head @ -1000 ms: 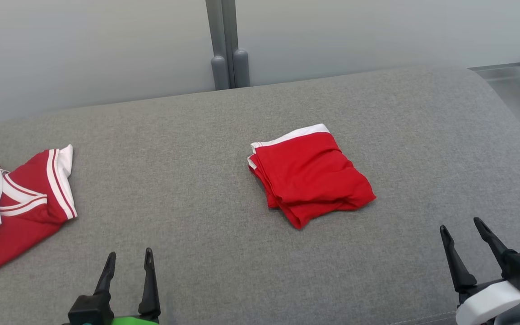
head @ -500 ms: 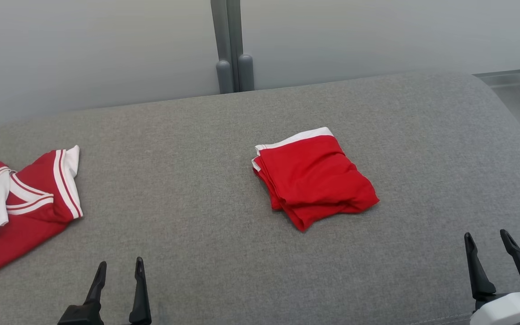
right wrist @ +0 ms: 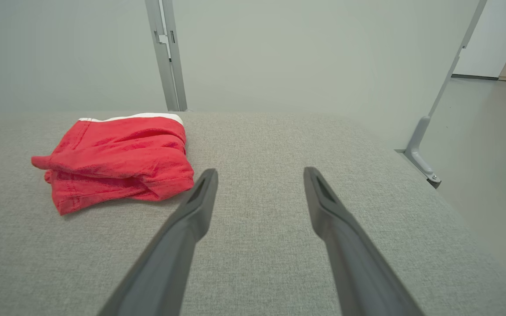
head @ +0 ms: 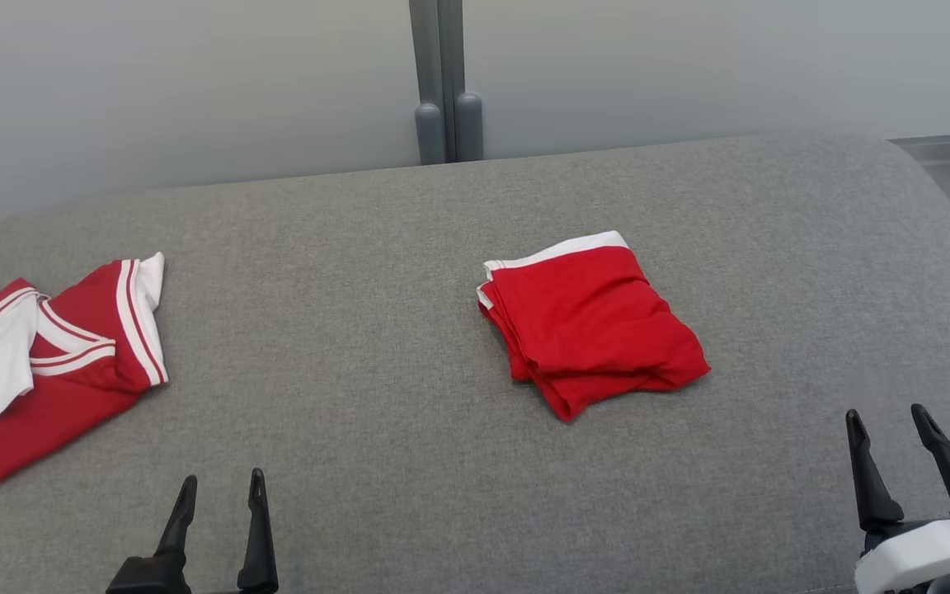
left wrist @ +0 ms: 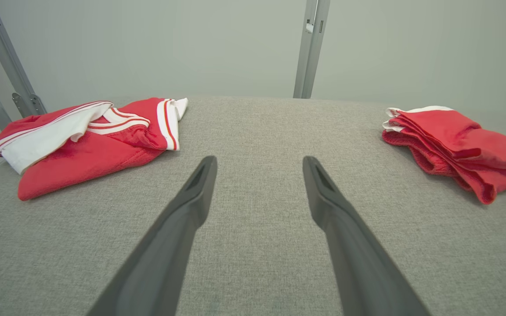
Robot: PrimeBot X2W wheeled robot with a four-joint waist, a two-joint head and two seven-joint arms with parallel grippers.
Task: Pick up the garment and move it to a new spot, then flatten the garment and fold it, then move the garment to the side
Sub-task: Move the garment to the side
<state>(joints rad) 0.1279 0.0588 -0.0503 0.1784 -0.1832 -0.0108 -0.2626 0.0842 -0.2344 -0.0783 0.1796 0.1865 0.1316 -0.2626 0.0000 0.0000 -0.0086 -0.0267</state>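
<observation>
A red and white shirt (head: 71, 363) lies on the gray table (head: 359, 247), ahead of my left claw (head: 223, 477) and off to its left. It looks loosely folded and put aside. My left claw is wide open and holds nothing. It points over bare table, well apart from both cloths.

The folded red garment (head: 599, 330), with a white band (head: 557, 246) on its far edge, sits ahead of my left claw and far to its right. From my right claw (head: 886, 411) it is ahead and to the left, nearer, but not touching. My right claw is wide open too, with nothing in it.

I think the folding is done, because the garment is a neat little stack. So the step now is the last one: move it to the side. Next I need to bring the right claw forward and left to the near corner of the stack, go low, and pinch all the layers together. If I catch just the top layer, the fold may fall open.
</observation>
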